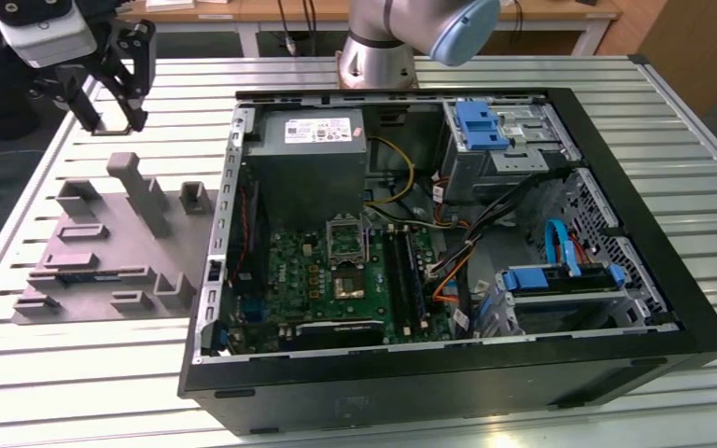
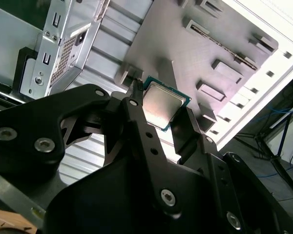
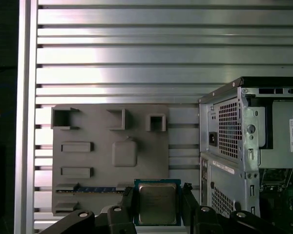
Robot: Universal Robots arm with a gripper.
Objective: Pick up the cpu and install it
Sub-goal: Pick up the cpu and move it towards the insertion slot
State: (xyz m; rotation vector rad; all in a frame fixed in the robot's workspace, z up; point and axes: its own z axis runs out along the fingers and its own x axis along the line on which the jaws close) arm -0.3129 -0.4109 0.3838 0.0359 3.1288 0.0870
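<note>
**Cpu (image 3: 157, 204) in gripper (image 3: 157, 195), over tray (image 3: 97, 161)**

Both wrist views showed the two black fingers clamped on the cpu's opposite edges, silvery top facing the cameras. The exterior view gave the gripper's place: above the grey tray, at ten o'clock from the open computer case (image 1: 657, 201).

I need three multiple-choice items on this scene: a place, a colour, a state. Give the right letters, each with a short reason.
1. Where is the gripper? A. At the exterior view's left of the case, near the tray. B. Inside the case. C. At the exterior view's right of it.
2. What colour is the tray? A. Red. B. Grey. C. Yellow.
3. The cpu is: A. seated in the case. B. loose on the tray. C. held between the gripper's fingers.
A: it hangs beside the case. B: its blocks are grey. C: both wrist views show it gripped.
</note>
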